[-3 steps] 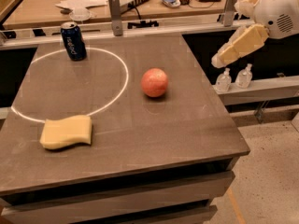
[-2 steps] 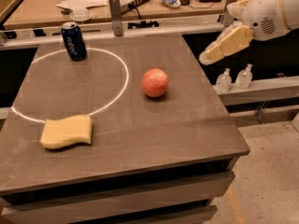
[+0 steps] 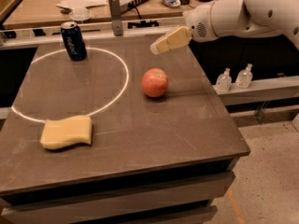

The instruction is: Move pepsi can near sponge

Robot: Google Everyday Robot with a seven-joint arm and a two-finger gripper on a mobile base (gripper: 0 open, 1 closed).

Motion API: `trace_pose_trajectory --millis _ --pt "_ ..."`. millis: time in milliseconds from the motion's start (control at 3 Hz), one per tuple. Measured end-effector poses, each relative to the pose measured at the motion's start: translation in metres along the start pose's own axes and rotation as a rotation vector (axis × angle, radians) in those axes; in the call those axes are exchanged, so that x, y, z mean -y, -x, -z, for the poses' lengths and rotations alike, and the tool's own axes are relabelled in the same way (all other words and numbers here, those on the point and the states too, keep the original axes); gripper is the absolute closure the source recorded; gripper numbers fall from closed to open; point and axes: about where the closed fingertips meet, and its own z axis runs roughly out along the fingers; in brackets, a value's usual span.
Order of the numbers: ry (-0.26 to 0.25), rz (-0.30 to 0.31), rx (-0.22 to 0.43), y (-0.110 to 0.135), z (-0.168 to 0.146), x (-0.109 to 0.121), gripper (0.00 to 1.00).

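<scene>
**Item 1. Apple** [image 3: 154, 82]. Red and round, it is set on the table [image 3: 187, 139] and is taken as the reference for all entries below.

**Item 2. Table.** A dark grey-brown top is marked with a thin white ring [image 3: 125, 78]. The ring's right edge is found just left of the apple, which lies outside it.

**Item 3. Pepsi can** [image 3: 73, 41]. A dark blue can with a silver top is stood upright. It is placed well to the left of the apple and farther back, on the far arc of the ring.

**Item 4. Sponge** [image 3: 66, 132]. A pale yellow, wavy-edged sponge is laid flat. It is placed left of the apple and nearer the front edge, at the near arc of the ring, well apart from the pepsi can.

**Item 5. End effector** [image 3: 171, 39]. A pale yellow end effector is carried on a white arm [image 3: 243, 13] and held in the air behind the apple and slightly right of it. Nothing is touched by it. It is spread wide open.

**Item 6. Two small clear bottles** [image 3: 235, 78]. These are stood side by side on a ledge right of the apple, off the table.

**Item 7. Grey post** [image 3: 115, 15]. It is fixed upright beyond the apple, at the table's far edge.
</scene>
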Motion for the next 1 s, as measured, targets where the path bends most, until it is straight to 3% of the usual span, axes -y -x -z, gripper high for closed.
trace_pose_trajectory --millis 333,667,1000 --pt "0.017 -0.036 0.057 0.029 -0.081 0.006 0.00" --pt "0.052 0.033 -0.072 0.043 -0.145 -0.002 0.00" --pt "0.064 0.038 -0.057 0.045 -0.153 -0.011 0.00"
